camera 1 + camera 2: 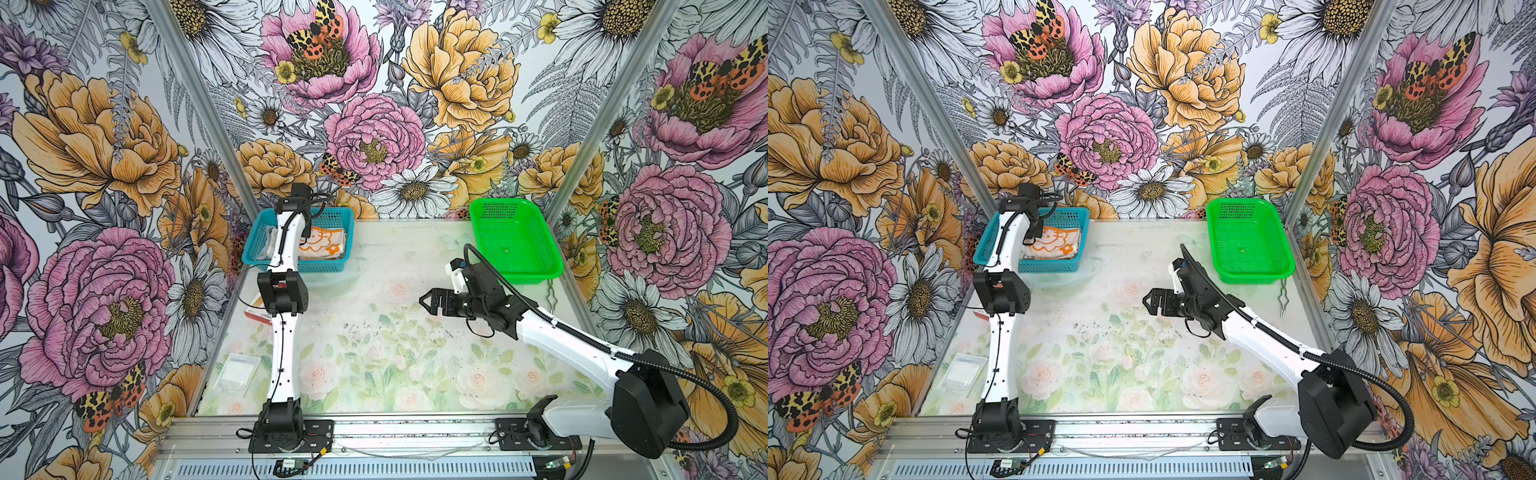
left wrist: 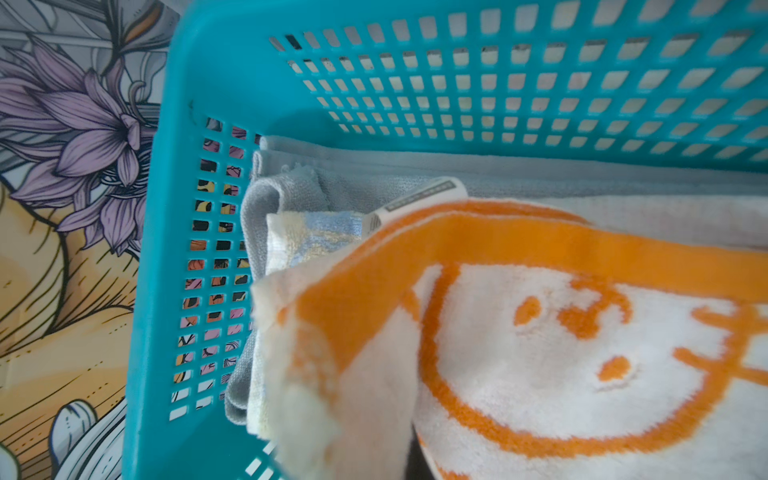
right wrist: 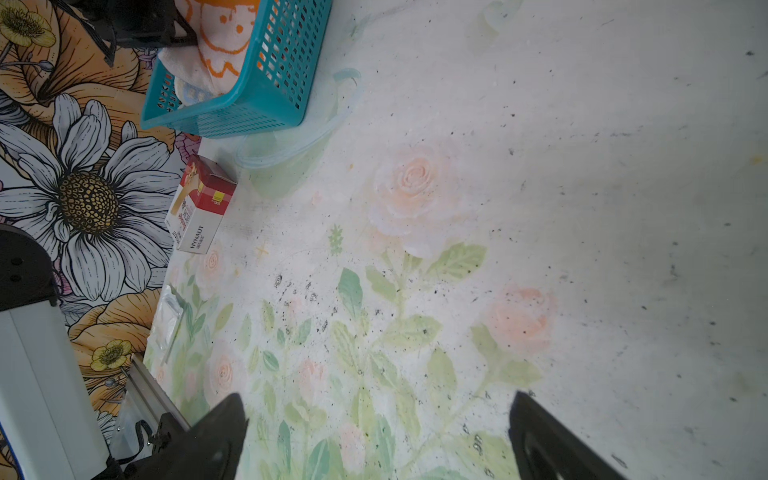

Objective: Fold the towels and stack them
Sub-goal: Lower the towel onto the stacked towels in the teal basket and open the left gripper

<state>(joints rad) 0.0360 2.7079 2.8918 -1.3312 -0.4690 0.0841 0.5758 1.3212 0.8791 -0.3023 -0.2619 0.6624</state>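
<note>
All three towels are piled in the teal basket (image 1: 320, 266) at the far left corner of the tabletop (image 1: 415, 291). The orange towel (image 1: 322, 243) lies on top, its white cartoon face with orange outlines turned upward. In the left wrist view one of its corners is lifted and bunched, showing a paler, fluffy underside. Beneath it the cream towel (image 2: 307, 237) peeks out at one corner, with a pale blue patch on its pile. The grey towel (image 2: 291, 187), plain and light, lies lowest, its crumpled corner pressed against the basket's walls.
</note>
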